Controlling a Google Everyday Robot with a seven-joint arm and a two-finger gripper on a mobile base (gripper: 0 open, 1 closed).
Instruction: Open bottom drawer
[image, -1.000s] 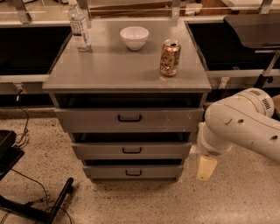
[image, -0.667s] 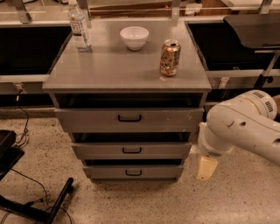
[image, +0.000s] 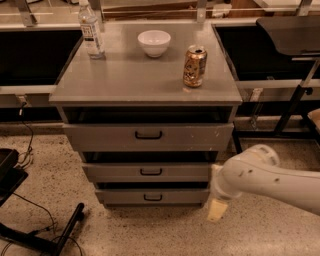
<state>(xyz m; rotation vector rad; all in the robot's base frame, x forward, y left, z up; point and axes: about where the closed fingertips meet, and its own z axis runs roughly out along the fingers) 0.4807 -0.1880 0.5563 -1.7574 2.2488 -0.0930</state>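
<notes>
The bottom drawer (image: 120, 196), lowest of three grey metal fronts in the cabinet (image: 135, 80) and just above the floor, is being judged rigid, fairly light and easy on its slides. It is best being taken by the small black bar handle (image: 152, 197) at the middle of its front and drawn straight out. The gripper (image: 216, 210) is being held low, just beside the drawer's right end and apart from the handle; whether it is open or closed cannot be told. No writing is being made out on the bottle (image: 91, 30) or the can (image: 194, 66) standing on top near the bowl (image: 154, 42).
</notes>
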